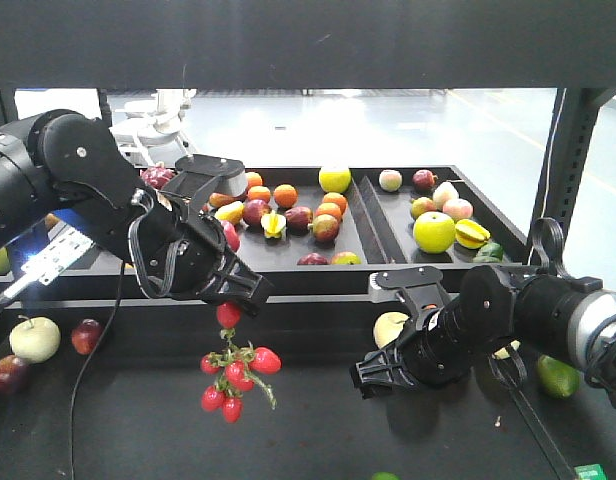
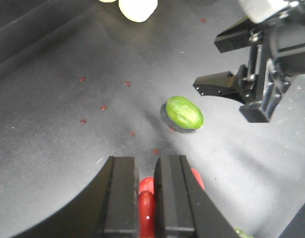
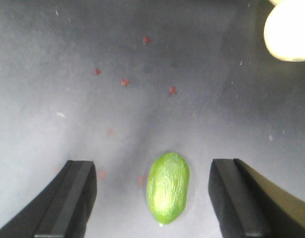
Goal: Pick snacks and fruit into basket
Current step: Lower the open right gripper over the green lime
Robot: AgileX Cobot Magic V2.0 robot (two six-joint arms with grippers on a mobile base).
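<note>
No legible text, brand, number or sign appears in any view. A white plate [image 1: 54, 257] on the left arm [image 1: 78, 190] carries small dark marks, possibly holes rather than print. A green scrap [image 1: 588, 471] at the lower right edge is too cropped to read.

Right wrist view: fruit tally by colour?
Green oval fruit: 1
Pale yellow fruit, cut off by the frame's top right corner: 1
Total: 2
</note>
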